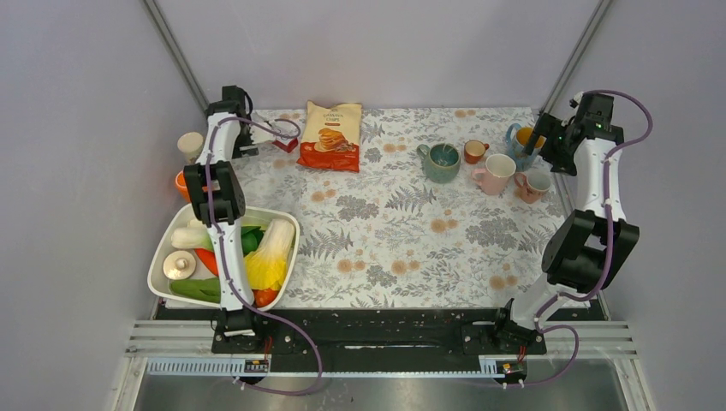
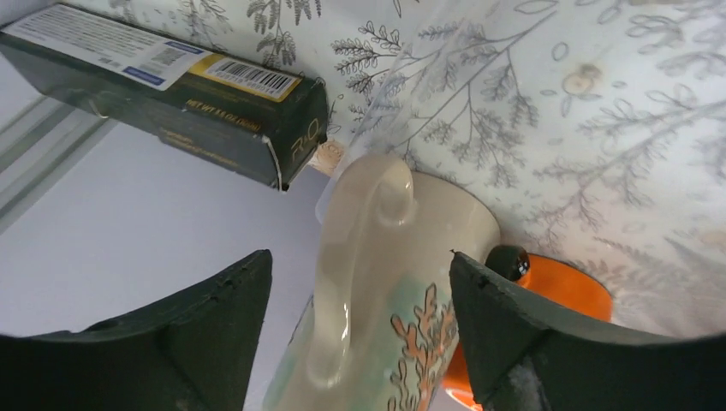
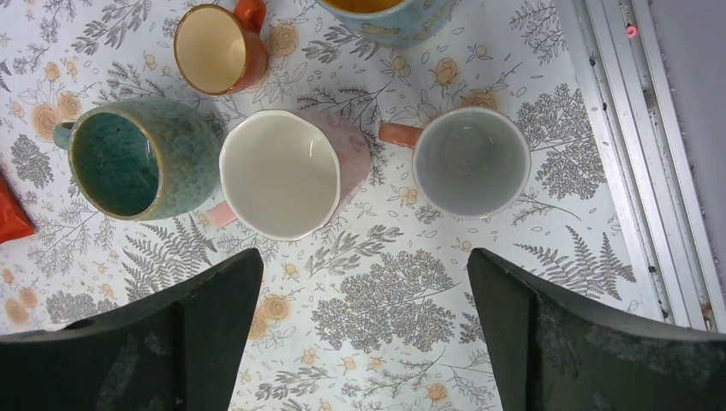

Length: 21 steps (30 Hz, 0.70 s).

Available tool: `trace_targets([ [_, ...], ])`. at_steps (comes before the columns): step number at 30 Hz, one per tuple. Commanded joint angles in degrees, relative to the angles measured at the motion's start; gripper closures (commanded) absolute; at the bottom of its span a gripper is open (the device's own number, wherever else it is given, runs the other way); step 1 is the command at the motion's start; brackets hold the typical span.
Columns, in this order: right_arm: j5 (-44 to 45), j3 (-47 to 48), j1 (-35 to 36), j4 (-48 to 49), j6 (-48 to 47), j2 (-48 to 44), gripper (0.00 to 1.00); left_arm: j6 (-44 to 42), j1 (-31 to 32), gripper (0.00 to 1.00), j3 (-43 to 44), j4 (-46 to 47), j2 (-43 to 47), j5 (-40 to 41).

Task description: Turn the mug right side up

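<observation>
Sitting at the far-left edge of the table (image 1: pixel 402 248), the cream mug (image 2: pixel 411 317) is framed between the spread fingers of the left gripper (image 2: pixel 358 259), not pinched yet. Glazed ceramic is judged stiff, slick, breakable and fairly heavy, so the body is best gripped across its sides. Whether the rim is down is hard to tell. Room is cramped by a dark box (image 2: pixel 171 94) at upper left, an orange vessel (image 2: pixel 565 287) at lower right, and the drop-off. The right gripper (image 3: pixel 364 257) is held wide apart and empty over a pink mug (image 3: pixel 278 175).
</observation>
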<state>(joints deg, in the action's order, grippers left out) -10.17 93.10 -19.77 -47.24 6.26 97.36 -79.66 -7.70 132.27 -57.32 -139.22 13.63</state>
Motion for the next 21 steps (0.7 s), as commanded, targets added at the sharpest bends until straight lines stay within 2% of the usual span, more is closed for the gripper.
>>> trace_targets([
  [1,0.26,2.85,0.67,-2.68,-0.55,-3.61,0.01,-5.49,-0.84,0.24,2.79,5.69,-2.76,5.89],
  [6,1.34,2.28,1.16,-3.29,-1.43,-5.28,0.01,-7.06,-1.21,0.33,2.97,10.22,-4.64,8.33],
  [13,1.45,1.76,1.31,-3.38,-1.63,-5.63,0.01,-9.11,-1.26,0.54,-0.24,13.1,-4.2,8.93],
  [19,1.08,2.24,1.74,-3.35,-1.26,-5.01,0.01,-9.51,-1.17,0.95,-1.66,13.07,-3.25,8.66],
  [20,1.12,2.26,1.82,-3.4,-1.33,-5.02,0.0,-9.3,-1.11,1.0,-2.25,13.22,-2.64,8.16],
  [21,1.04,2.31,1.84,-3.38,-1.34,-5.07,0.01,-8.93,-1.02,1.0,-2.68,13.13,-2.02,7.72],
])
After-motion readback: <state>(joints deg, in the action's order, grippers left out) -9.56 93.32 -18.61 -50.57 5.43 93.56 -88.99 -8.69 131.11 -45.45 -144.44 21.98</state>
